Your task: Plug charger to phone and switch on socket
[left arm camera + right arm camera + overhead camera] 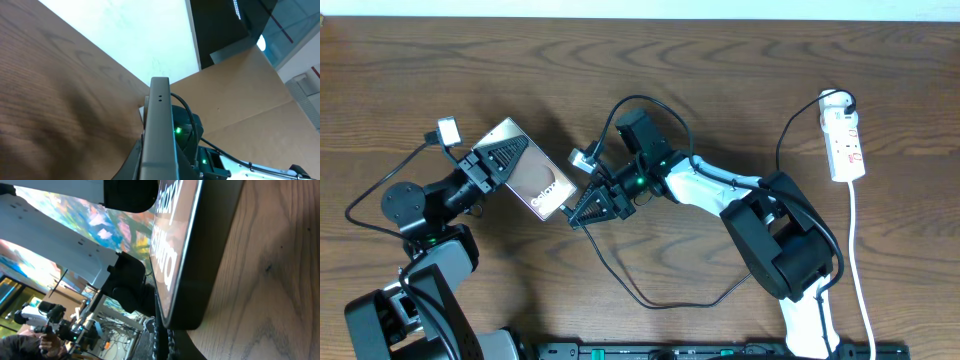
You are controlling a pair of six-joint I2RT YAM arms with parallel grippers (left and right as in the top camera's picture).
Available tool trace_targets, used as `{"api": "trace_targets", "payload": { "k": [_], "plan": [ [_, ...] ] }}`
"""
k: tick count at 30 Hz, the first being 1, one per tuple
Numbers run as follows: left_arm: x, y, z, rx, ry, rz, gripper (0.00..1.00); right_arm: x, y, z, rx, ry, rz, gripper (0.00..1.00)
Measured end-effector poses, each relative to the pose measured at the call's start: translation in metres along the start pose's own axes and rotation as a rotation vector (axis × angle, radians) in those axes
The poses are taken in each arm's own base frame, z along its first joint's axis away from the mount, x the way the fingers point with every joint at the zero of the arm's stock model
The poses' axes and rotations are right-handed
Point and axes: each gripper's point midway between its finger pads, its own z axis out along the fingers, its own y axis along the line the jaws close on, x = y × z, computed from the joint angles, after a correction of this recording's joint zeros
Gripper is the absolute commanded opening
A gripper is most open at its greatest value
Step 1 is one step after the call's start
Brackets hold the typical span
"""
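The phone point(542, 185) is a glossy brownish slab with white lettering, held slanted over the table. My left gripper point(508, 158) is shut on its upper left end. In the left wrist view the phone's thin edge point(159, 125) runs up between the jaws point(158, 172). My right gripper point(578, 212) is shut, its tip at the phone's lower right end. The charger's thin black cable point(640, 300) trails from it. In the right wrist view the phone's end point(200, 255) meets the dark fingers point(170, 340); the plug tip is hidden. The white socket strip point(846, 140) lies far right.
A black plug point(845, 100) sits in the strip's top end, and its white cord point(857, 250) runs down the right side to the front edge. A black wire loops over the right wrist point(640, 100). A dark rail point(720, 350) runs along the front edge.
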Motion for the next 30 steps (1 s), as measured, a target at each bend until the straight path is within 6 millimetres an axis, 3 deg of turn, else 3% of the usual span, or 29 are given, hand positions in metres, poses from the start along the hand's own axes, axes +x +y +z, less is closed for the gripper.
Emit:
{"api": "trace_targets", "payload": {
  "k": [30],
  "plan": [
    [-0.0059,-0.0027,-0.0003,0.001,-0.024,0.061,0.07,-0.0094,-0.0039,0.0002,0.028,-0.014,0.07,0.01]
  ]
}}
